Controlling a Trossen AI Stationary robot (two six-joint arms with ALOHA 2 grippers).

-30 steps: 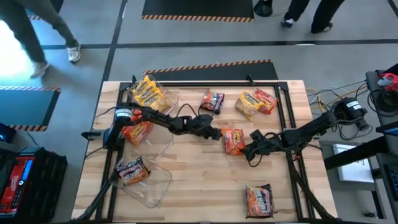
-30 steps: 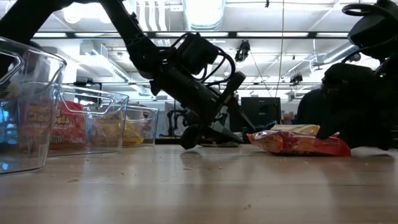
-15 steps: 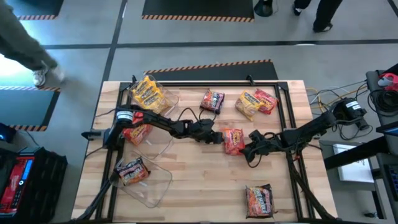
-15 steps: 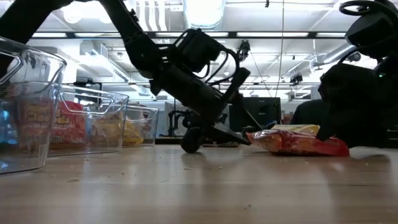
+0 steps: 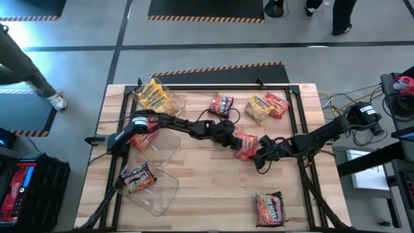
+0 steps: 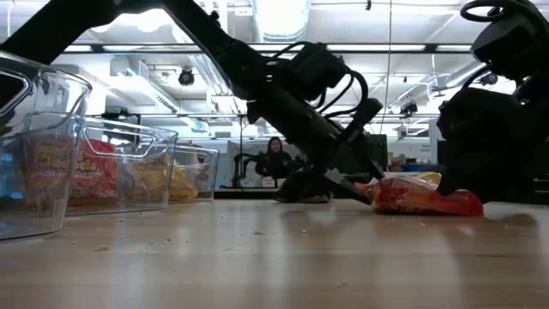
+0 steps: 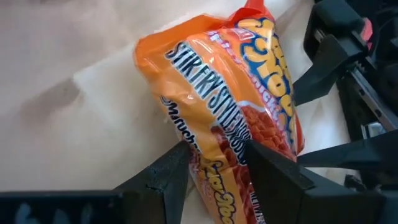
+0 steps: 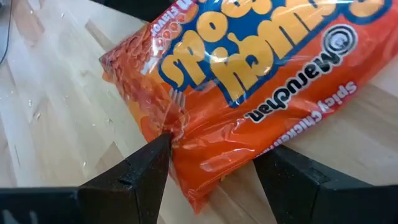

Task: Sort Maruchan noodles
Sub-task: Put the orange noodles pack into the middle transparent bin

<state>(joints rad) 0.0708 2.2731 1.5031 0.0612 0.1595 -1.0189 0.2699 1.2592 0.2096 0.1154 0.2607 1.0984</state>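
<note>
Left gripper [image 7: 214, 163] moved in, now straddling orange packet [image 5: 244, 146], probably clenched on it; right gripper [image 8: 214, 171] still straddling it alongside.

Orange noodle packet [image 5: 244, 146] flat mid-table – others scattered, some binned.

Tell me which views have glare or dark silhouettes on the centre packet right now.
Left wrist view: white glare streaks the orange stir-fry packet. Right wrist view: sheen over its lettering. Low view: ceiling lights backlight both arms into silhouettes. High view: even light.
</note>
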